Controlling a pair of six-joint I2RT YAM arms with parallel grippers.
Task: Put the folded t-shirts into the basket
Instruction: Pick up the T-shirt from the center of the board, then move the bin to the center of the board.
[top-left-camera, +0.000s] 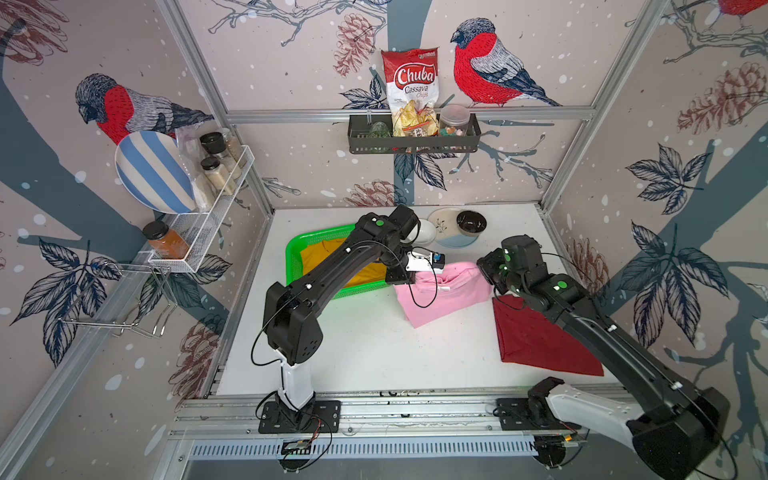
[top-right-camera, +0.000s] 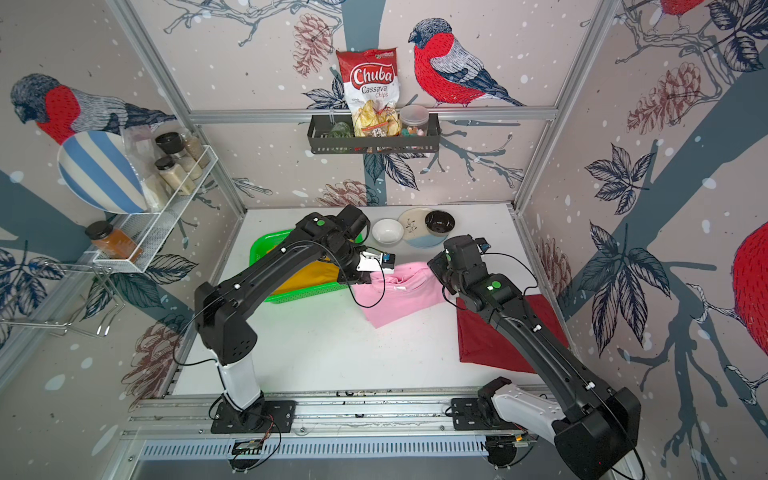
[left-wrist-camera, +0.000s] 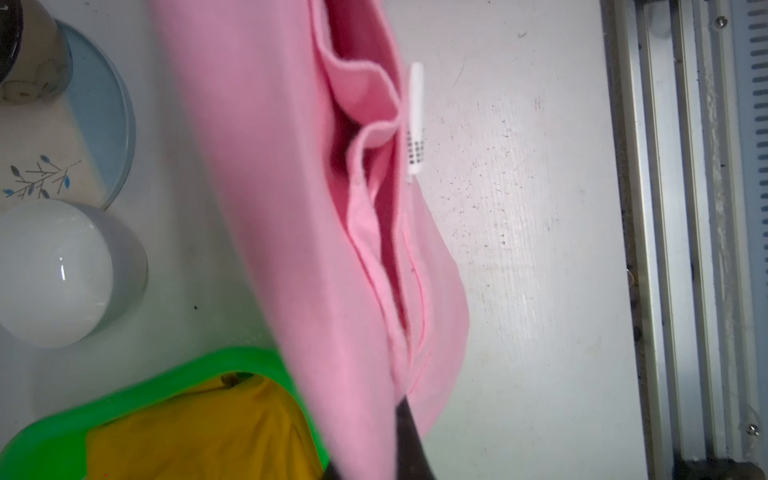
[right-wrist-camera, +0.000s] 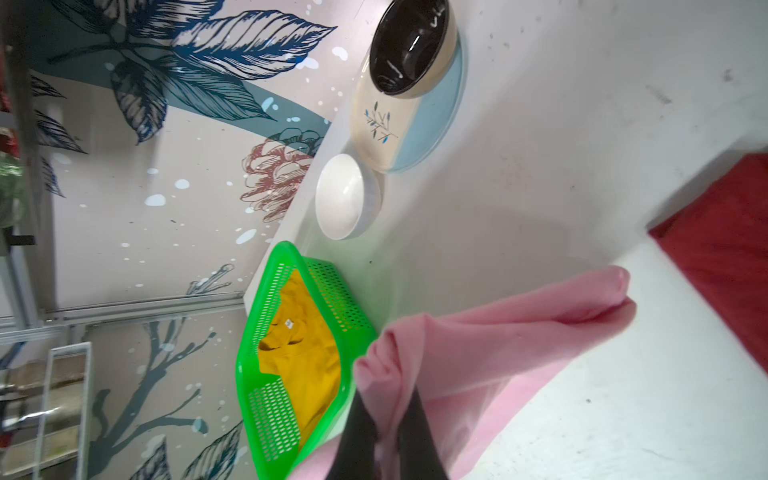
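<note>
The light pink t-shirt (top-left-camera: 449, 291) (top-right-camera: 403, 295) hangs stretched between both grippers, just right of the green basket (top-left-camera: 295, 249) (top-right-camera: 259, 245). My left gripper (top-left-camera: 401, 276) (left-wrist-camera: 370, 461) is shut on the shirt's edge nearest the basket, its dark finger (left-wrist-camera: 409, 440) pressed into the pink cloth (left-wrist-camera: 270, 166). At the shirt's far edge, my right gripper (top-left-camera: 486, 266) (right-wrist-camera: 388, 440) is shut on a fold of the pink cloth (right-wrist-camera: 498, 332). The mustard yellow t-shirt (top-left-camera: 316, 257) (right-wrist-camera: 307, 361) lies inside the basket (right-wrist-camera: 249, 353). The dark red t-shirt (top-left-camera: 536, 336) (right-wrist-camera: 727, 249) lies flat at the right, partly under the right arm.
A white bowl (top-left-camera: 426, 230) and a plate (top-left-camera: 449, 239) carrying a black bowl (top-left-camera: 471, 222) stand at the back of the table, close behind the pink shirt. A white mesh rack (top-left-camera: 216, 208) and a black rack (top-left-camera: 413, 143) hang on the walls. A metal rail (top-left-camera: 395, 407) runs along the front.
</note>
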